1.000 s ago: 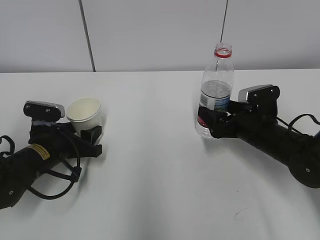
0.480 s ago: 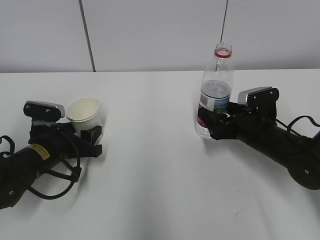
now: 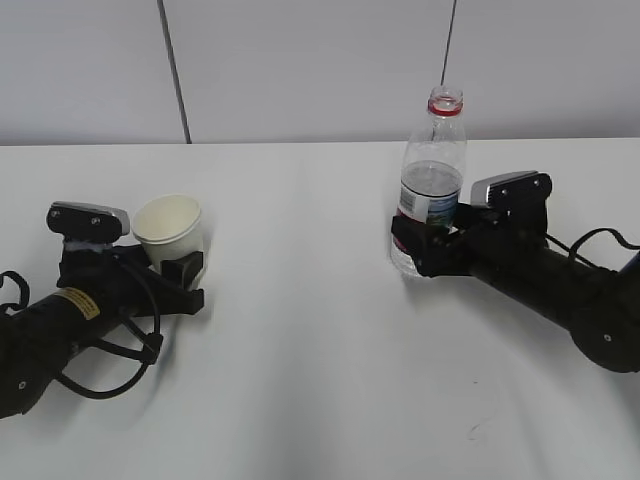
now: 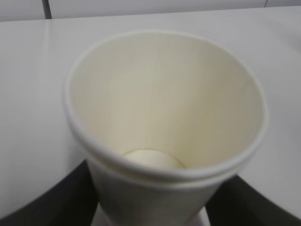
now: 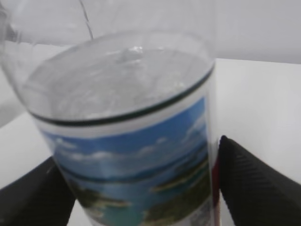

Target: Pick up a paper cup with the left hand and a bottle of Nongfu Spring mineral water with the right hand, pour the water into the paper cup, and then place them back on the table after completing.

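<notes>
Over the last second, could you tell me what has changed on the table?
The right black gripper, open around the clear plastic water bottle, has slid slightly leftward with it, bottle upright. The left gripper and white paper cup have not moved.

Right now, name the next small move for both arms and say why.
Probably keep the left arm still and close the right gripper: the left gripper brackets the empty paper cup and the right gripper brackets the uncapped bottle, both still standing on the table.
</notes>
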Robot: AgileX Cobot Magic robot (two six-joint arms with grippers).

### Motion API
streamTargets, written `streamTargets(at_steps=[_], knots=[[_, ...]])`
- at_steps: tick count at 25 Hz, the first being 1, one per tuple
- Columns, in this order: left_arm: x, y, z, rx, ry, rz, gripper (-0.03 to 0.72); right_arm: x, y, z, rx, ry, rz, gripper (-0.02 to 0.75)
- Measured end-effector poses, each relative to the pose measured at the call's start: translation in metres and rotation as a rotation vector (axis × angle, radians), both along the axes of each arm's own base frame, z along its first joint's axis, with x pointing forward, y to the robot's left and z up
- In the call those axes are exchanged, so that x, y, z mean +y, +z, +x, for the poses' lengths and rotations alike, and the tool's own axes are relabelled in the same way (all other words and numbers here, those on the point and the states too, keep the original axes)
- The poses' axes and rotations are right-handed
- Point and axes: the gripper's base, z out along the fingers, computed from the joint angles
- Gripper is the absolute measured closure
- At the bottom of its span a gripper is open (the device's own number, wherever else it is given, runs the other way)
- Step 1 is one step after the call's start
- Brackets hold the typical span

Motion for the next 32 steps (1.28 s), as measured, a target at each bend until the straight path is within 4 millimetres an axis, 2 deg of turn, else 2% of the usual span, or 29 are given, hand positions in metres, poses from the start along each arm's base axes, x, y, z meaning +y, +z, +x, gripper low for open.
streamTargets(at_steps=[8, 15, 19, 25, 32], knots=[[0.0, 0.0, 0.0, 0.0, 0.0, 0.0, 0.269, 0.003, 0.002, 0.013, -0.033, 0.015, -0.002, 0.071], [-0.001, 0.0, 0.0, 0.0, -0.009, 0.001, 0.269, 0.003, 0.003, 0.015, -0.038, 0.008, 0.001, 0.234], [-0.005, 0.0, -0.002, -0.002, -0.068, 0.008, 0.269, 0.002, 0.003, 0.015, -0.038, 0.002, 0.004, 0.289], [-0.016, 0.0, -0.009, 0.005, -0.207, 0.0, 0.269, 0.003, 0.003, 0.015, -0.047, 0.008, -0.006, 0.306], [-0.034, 0.006, -0.006, -0.007, -0.365, -0.046, 0.269, 0.003, 0.012, 0.015, -0.074, 0.038, -0.186, 0.307]])
